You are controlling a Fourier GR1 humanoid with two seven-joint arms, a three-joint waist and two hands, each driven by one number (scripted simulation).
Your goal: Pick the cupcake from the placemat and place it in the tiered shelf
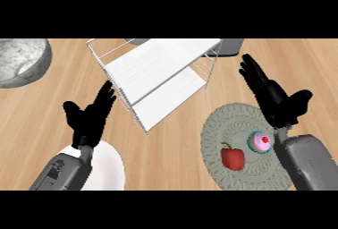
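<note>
— Where is the cupcake [261, 142] right now?

— It sits on the round grey placemat [228, 118] at the right of the wooden counter [171, 147], toward the mat's right side. It has pink frosting with a red spot on top and a teal wrapper. Nothing is holding it.

— Anything else on that mat?

— A red pepper [232, 157] with a green stem, just beside the cupcake on its left (the two look apart, though only narrowly).

— And the right hand [280, 100]?

— Its fingers are straight and spread wide, holding nothing. It hangs over the mat's upper right edge, fingertips pointing up and to the left, toward the shelf. The grey forearm behind it covers the mat's right rim, right next to the cupcake.

— The left hand [89, 117]?

— Also flat and empty, fingers straight, at the lower left. Its forearm lies over part of a white plate [111, 167].

— Where does the tiered shelf [155, 74] stand?

— At the top middle, a white wire frame with two white boards, one above the other, turned at an angle to the counter's edge. Both boards are bare. It stands well apart from the mat.

— What else shows?

— A grey marbled bowl [20, 60] at the upper left corner, and a dark grey thing behind the shelf that I can't make out.
</note>
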